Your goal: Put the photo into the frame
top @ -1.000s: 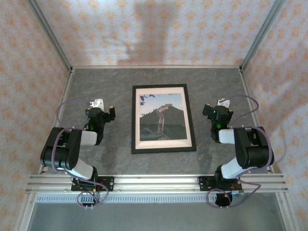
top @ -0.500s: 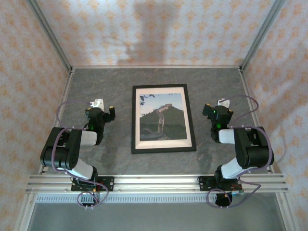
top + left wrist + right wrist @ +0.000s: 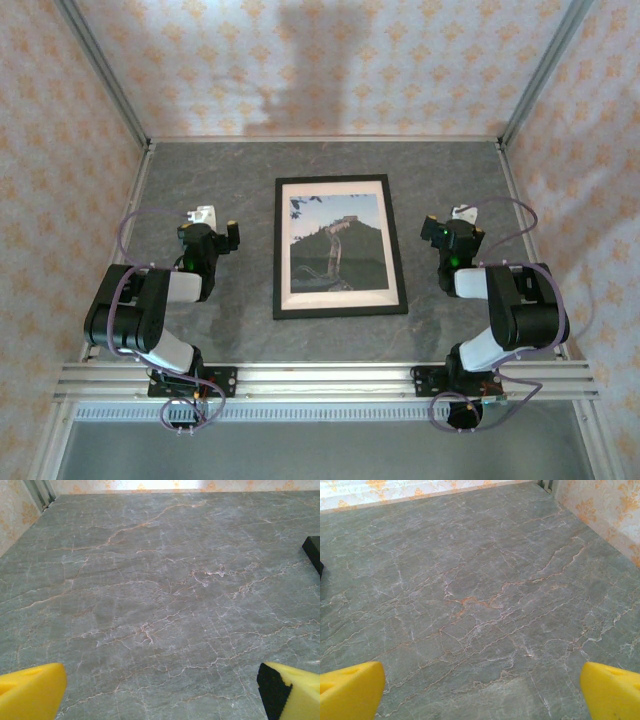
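Nothing has moved — the photo point(image 3: 339, 250) lies inside the frame point(image 3: 340, 312), both arms' jaws wide open, empty.

The left arm point(image 3: 130, 315) and the right arm point(image 3: 520, 315) are built alike, with bulky glossy black joint housings joined by a pale grey-white link. Each has small green lights glowing on its black wrist section and a little white piece at its 12 o'clock end. A thin purple cable point(image 3: 122, 232) loops along each arm down to a black base plate point(image 3: 195, 380) at 6 o'clock. In the wrist views the jaws carry bright yellow wedge-shaped pads point(image 3: 30, 692) point(image 3: 350, 690), and the left wrist's 4 o'clock pad has a black inner face point(image 3: 272, 692).
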Available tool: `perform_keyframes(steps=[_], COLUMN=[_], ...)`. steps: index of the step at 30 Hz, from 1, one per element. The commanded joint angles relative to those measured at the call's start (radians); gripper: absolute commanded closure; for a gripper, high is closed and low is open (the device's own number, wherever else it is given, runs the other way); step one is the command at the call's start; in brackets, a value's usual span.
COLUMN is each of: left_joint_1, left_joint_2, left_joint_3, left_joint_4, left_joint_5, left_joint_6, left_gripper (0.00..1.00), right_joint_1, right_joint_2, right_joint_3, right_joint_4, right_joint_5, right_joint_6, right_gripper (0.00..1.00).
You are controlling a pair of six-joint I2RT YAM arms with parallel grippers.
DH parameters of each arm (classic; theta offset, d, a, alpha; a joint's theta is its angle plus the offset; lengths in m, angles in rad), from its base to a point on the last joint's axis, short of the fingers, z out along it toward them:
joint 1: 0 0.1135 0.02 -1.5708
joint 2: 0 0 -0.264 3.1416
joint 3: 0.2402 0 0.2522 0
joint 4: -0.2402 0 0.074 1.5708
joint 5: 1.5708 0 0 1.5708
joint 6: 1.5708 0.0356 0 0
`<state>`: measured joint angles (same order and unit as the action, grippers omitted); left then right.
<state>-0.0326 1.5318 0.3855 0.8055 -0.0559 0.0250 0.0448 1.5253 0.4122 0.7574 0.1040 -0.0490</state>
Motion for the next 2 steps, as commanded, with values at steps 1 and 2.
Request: perform_keyframes(steps=[1,2], left_joint_1=[-0.01,-0.01], left_joint_2=[-0.004,-0.005], left_joint_3=[0.016,0.014], left_joint_4=[0.041,0.042], left_joint_5=[-0.004,-0.004], left_joint_6=[0.009,0.009], left_gripper=[0.0,0.0], right_joint_1=[-0.002,-0.003], right_joint_2=[-0.003,-0.003], right_joint_3=[-0.001,-0.001], right_joint_4=[0.037,0.037], right_joint_5=[0.008,0.008], right_joint_6=[0.011,0.013], right_gripper=[0.01,0.01])
